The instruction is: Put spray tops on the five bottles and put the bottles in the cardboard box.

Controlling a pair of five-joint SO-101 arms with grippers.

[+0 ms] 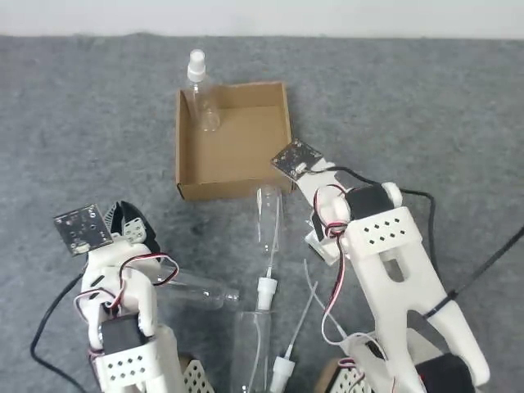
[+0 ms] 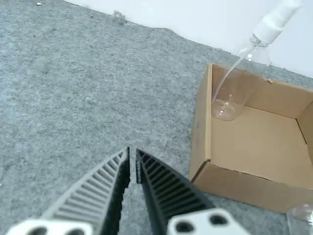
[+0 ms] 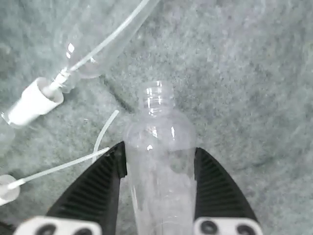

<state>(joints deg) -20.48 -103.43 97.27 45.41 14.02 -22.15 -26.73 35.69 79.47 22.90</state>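
Observation:
My right gripper is shut on a clear, open-necked bottle, one finger on each side of its body and the neck reaching past the fingertips. Just beyond that neck lies a capped bottle with a white spray top. From above, the right arm bends over the spot by the cardboard box. A capped bottle leans in the box's far corner. My left gripper is shut on nothing, low over the carpet left of the box.
A capped bottle lies in front of the box, and another clear bottle beside the left arm. A capped bottle and a loose spray top with its long tube lie between the arms. Open grey carpet surrounds the box.

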